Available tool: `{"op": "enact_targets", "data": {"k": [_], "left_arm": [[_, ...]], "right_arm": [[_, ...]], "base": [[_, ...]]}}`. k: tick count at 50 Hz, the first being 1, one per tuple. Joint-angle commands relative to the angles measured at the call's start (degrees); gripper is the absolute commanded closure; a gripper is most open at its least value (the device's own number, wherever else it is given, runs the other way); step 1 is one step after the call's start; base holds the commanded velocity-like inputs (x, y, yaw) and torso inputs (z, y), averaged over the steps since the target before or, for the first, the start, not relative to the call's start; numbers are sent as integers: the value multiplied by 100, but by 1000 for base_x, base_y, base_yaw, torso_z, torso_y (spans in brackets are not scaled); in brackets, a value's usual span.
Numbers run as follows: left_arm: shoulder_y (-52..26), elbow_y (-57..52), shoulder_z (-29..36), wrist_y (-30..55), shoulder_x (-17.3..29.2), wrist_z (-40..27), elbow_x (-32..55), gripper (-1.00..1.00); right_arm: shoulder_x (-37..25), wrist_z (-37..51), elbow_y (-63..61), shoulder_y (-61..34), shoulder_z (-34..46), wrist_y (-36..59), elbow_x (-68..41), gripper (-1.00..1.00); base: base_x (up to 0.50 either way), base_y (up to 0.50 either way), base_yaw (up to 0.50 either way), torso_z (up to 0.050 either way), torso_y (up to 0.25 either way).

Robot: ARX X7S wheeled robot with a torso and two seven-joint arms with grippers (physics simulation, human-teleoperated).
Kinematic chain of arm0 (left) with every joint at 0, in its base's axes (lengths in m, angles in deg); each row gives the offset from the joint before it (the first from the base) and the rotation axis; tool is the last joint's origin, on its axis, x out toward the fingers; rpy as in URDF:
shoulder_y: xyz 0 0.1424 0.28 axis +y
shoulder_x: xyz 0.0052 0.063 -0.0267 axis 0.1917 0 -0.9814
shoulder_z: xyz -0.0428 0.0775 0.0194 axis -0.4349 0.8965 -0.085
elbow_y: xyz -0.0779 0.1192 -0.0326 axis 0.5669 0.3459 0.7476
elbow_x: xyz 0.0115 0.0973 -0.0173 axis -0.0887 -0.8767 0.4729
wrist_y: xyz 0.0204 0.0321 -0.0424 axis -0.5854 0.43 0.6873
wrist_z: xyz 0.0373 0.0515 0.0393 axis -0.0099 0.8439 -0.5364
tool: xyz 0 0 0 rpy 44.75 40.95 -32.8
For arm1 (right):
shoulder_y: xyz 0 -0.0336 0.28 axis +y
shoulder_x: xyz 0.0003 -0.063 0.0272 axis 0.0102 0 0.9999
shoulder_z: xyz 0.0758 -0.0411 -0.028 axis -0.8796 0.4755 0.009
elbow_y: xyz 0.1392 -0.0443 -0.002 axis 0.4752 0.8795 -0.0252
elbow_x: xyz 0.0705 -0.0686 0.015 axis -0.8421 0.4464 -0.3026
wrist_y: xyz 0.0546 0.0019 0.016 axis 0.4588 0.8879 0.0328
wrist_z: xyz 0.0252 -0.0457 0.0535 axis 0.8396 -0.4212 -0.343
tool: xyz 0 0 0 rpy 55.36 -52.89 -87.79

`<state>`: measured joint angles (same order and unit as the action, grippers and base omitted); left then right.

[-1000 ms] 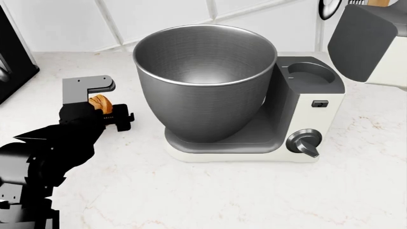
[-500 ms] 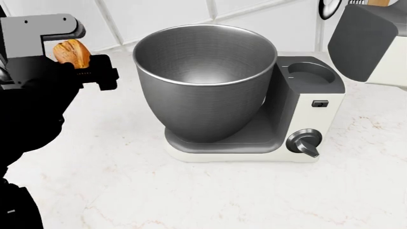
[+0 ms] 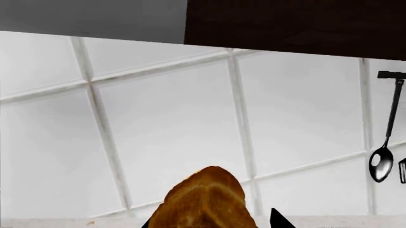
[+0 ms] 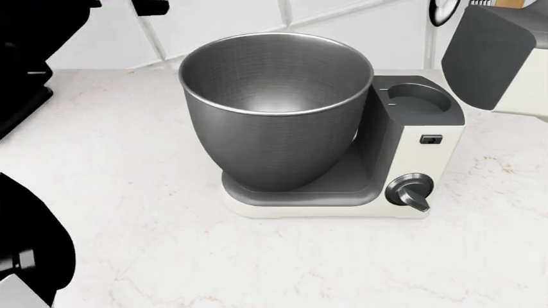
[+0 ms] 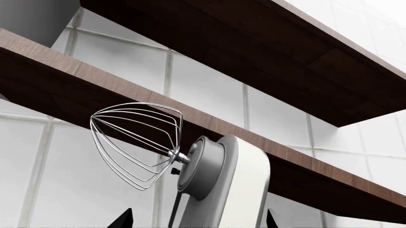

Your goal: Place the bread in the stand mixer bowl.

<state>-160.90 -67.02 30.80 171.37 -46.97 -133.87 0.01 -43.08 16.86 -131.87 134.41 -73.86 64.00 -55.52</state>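
Left jaws pinch the bread (image 3: 206, 199), only their dark tips showing either side of it in the left wrist view; loaf is golden-brown, ridged rounded top, glossy crust. Behind it white glazed wall tiles (image 3: 171, 128) with pale grout, a dark wood cabinet underside (image 3: 295, 23), a steel spoon (image 3: 382, 161) hanging from a black rail

Head view: stand mixer bowl (image 4: 276, 109) sits in its cradle, deep round dark grey brushed steel, bright rim, tapering to a narrow base, nothing in it. White mixer body (image 4: 411, 154) with a grey dial (image 4: 409, 192) to its right, tilted-back mixer head (image 4: 492, 54) at the upper right corner. White marble-look counter (image 4: 256, 256) with faint veins. Left arm (image 4: 34, 25) is a black mass at the upper left edge, raised beside and left of the bowl; part of the left gripper shows at the top edge, bread is out of sight here, seen only from the wrist

Right wrist view: two dark fingertips (image 5: 120, 222) stand apart at the frame edge with nothing between, so right jaws look spread. Wire whisk (image 5: 136, 145) of thin steel loops on the white mixer head, dark wood shelves (image 5: 209, 52) and tiles behind; whisk shows in no other view
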Motion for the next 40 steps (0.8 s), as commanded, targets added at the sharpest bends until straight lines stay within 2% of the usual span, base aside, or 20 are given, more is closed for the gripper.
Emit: {"op": "enact_targets", "data": {"k": [1,2,7,12,21,33,36,40], "left_arm": [[-578,599,-362,-29,-520,-423,1248,100],[-577,603,-342,-51,-506,-442,1278,100],[-672,1161,-425,-178,-704,-1529,3082,100],[-592,1287,-164,-482,-647,-2126,4054,100],[-559,1351,203,-698,-506,-2440,4621,100],[-574,1511,418,-702,-578,-2155,4289,100],[-520,1535,541,-743,-558,-2255,4376,100],[-330,1629,1014,-810,-483,-2696,4790,100]], "right_arm": [[166,-200,0,-3,-34,-107,187,-100],[167,-200,0,-3,-33,-107,188,-100],[238,-265,0,-3,-88,-92,173,-100],[238,-259,0,-3,-73,-97,180,-100],[218,-249,0,-3,-92,-77,162,-100],[251,-278,0,-3,-93,-87,162,-100],[268,-289,0,-3,-92,-83,167,-100],[312,-314,0,-3,-70,-103,198,-100]], "base": [[0,0,0,0,0],[0,0,0,0,0],[0,0,0,0,2],[0,0,0,0,0],[0,0,0,0,0],[0,0,0,0,1],[0,0,0,0,0],[0,0,0,0,3]]}}
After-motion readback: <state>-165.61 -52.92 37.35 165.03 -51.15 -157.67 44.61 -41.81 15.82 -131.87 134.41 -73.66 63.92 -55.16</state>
